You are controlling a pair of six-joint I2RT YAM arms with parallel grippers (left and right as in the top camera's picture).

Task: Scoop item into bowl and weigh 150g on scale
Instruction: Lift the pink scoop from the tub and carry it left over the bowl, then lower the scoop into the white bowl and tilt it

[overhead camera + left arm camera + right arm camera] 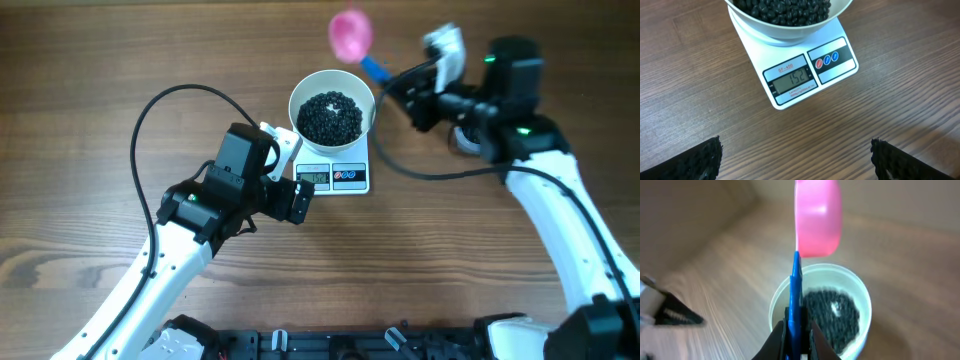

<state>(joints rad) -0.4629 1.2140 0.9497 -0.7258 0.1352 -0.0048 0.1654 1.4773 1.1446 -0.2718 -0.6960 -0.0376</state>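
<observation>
- Beans are piled in a dark heap inside the white bowl, upper centre of the overhead view.
- And the bowl is sitting square on the scale, whose display and buttons poke out below the bowl's rim.
- Up close on the left wrist camera, the scale display reads 152. Beans fill the bowl at the top of the frame.
- Left gripper hangs just below and left of the scale with its jaws spread wide and nothing between them.
- From its own camera, the left gripper shows two black fingertips at the bottom corners, with bare wooden table between them.
- Right gripper is at the upper right, jaws clamped tight on the blue handle of the pink scoop.
- The scoop head is raised above the bowl's top edge, towards the top of the frame.
- On the right wrist view, the right gripper pinches the handle. The scoop is tipped up above the bowl, and the beans lie dark below.
</observation>
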